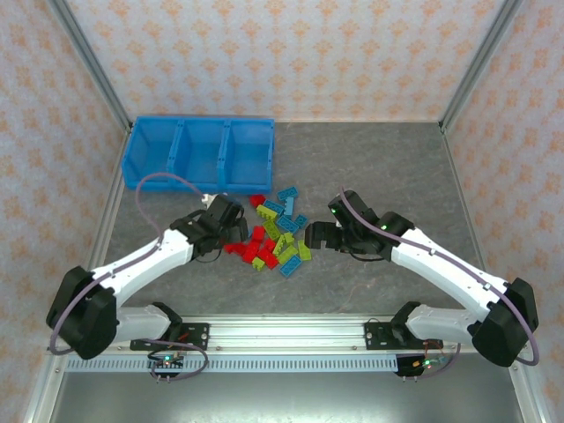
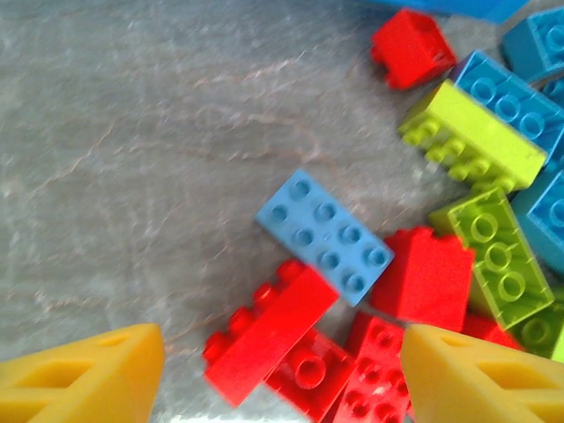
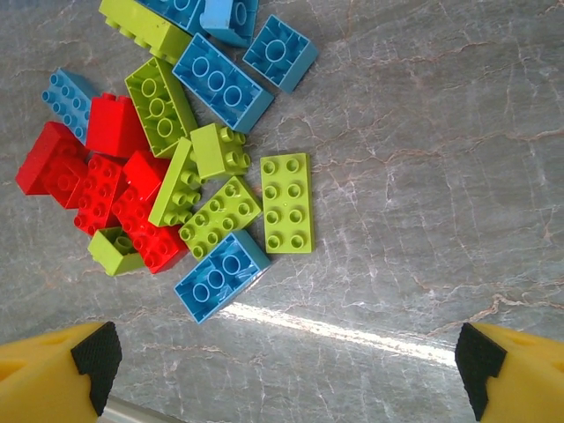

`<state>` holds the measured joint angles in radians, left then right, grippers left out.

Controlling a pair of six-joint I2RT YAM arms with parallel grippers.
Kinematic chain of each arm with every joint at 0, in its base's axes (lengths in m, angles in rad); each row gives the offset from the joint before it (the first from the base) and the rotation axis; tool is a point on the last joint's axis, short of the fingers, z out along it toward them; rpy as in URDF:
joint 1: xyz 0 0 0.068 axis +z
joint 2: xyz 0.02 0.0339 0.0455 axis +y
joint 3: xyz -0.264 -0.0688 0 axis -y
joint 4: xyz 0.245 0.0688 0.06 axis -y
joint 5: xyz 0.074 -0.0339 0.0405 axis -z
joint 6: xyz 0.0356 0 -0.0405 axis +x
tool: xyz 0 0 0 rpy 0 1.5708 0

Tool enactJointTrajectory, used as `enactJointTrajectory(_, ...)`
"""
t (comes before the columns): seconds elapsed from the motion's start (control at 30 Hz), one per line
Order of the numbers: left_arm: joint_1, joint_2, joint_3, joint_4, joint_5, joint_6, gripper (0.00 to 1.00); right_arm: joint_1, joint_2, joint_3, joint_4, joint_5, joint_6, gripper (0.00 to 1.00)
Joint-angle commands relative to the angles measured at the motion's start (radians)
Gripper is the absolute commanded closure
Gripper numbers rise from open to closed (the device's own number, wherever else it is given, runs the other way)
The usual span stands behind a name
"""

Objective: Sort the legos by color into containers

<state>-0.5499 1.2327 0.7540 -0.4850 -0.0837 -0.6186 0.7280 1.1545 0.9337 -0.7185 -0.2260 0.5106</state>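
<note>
Left wrist view: the left gripper (image 2: 282,361) hangs low over one edge of the legos (image 2: 471,132). Its jaws are spread, though not wide, with a long red brick (image 2: 269,330) and more reds lying between them. No finger touches a brick that I can see. I read this as lining up a pinch on a red piece, since the reds cluster on this arm's side of the pile. A light blue brick (image 2: 324,236) lies just ahead of the jaws, overlapping the reds, and could get nudged.

The right gripper (image 3: 289,366) has its jaws spread full, with bare table (image 3: 423,176) between them and the pile ahead and to their left. It probably hangs back so the two arms do not crowd the heap.

The tray (image 1: 203,121) sits well beyond both sets of jaws, nearer the left pair. There is one tray with three compartments, and no brick is seen in any of them, so I judge the sorting to be at its start.

Counts from the right wrist view: seven lime, five or six blue, about five red. Overlaps hide some edges, so the red count is the least sure.
</note>
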Motion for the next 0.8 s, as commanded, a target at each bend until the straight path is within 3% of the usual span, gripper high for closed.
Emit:
enactJointTrajectory(0.0,-0.001,0.009,-0.024,-0.046,0.017,0.047,0.27,0.007,-0.004,0.009,-0.006,0.04,0.029,0.01)
enactJointTrajectory(0.43,0.067,0.233,0.05,0.039,0.079,0.212,0.3,0.008,0.005,0.022,-0.023,0.055,0.043,0.0)
enactJointTrajectory(0.77,0.117,0.327,0.055,0.092,0.135,0.225,0.51,0.008,0.012,0.017,-0.021,0.065,0.054,0.0)
